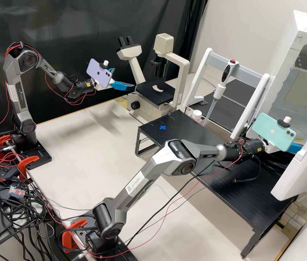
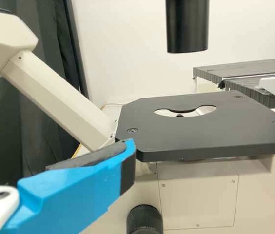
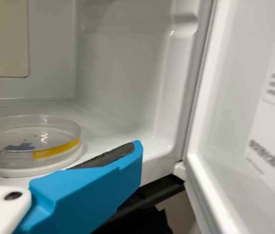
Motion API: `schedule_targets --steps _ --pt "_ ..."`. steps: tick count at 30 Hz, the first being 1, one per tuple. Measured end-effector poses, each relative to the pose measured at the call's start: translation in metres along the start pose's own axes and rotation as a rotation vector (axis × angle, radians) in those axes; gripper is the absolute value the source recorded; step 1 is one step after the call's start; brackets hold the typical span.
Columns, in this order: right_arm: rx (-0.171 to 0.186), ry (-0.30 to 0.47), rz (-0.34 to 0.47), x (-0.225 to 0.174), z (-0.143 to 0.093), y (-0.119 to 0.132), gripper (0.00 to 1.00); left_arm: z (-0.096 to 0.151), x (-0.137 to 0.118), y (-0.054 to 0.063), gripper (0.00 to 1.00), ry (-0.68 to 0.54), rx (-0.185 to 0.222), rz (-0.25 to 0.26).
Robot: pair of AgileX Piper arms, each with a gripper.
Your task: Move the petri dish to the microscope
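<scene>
The left gripper (image 1: 125, 79) is open beside the microscope (image 1: 177, 59), near its black stage (image 1: 155, 92). In the left wrist view, a blue finger of the left gripper (image 2: 86, 180) stands in front of the bare stage (image 2: 196, 134), apart from it as far as I can tell. The right gripper (image 1: 295, 148) is at the white chamber's opening, partly behind the phone. In the right wrist view, the clear petri dish (image 3: 32, 134), yellow-banded, sits on a round white base inside the chamber. The open right gripper (image 3: 96, 187) has a blue finger beside it, holding nothing.
The chamber's open door (image 1: 300, 165) stands close to the right gripper. A pipette (image 1: 220, 87) hangs on a white frame (image 1: 248, 76) between microscope and chamber. A small white-capped bottle (image 1: 196, 115) and a blue cross (image 1: 162, 127) are by the black table (image 1: 182, 130).
</scene>
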Motion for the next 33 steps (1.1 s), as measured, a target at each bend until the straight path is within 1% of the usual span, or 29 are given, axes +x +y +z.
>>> schedule_targets --steps 7,13,20,21,22,24,28,29,31,33 --pt "-0.005 0.018 -0.003 0.001 -0.002 0.002 1.0 0.0 0.0 0.0 1.0 0.0 0.0 0.0" --pt "0.026 0.024 -0.005 0.003 -0.002 0.004 1.0 0.0 0.0 0.0 1.0 0.0 0.0 0.0" --pt "0.04 0.043 -0.025 0.007 0.0 -0.002 1.0 0.0 0.0 0.0 1.0 0.0 0.0 0.0" --pt "0.053 0.045 -0.034 0.008 0.002 -0.004 1.0 0.0 0.0 0.0 1.0 0.0 0.0 0.0" --pt "0.054 0.048 -0.042 0.008 0.003 -0.005 1.0 0.0 0.0 0.0 1.0 0.0 0.0 0.0" --pt "0.07 0.053 -0.046 0.009 0.003 -0.005 1.0 0.0 0.0 0.0 1.0 0.0 0.0 0.0" --pt "0.082 0.055 -0.054 0.01 0.007 -0.004 1.0 0.0 0.0 0.0 1.0 0.0 0.0 0.0" --pt "0.083 0.058 -0.055 0.011 0.007 -0.003 0.0 0.0 0.0 0.0 1.0 0.0 0.0 0.0" --pt "0.088 0.059 -0.058 0.011 0.009 -0.003 0.0 0.0 0.0 0.0 1.0 0.0 0.0 0.0" --pt "0.085 0.064 -0.062 0.011 0.008 -0.003 0.0 0.0 0.0 0.0 1.0 0.0 0.0 0.0"
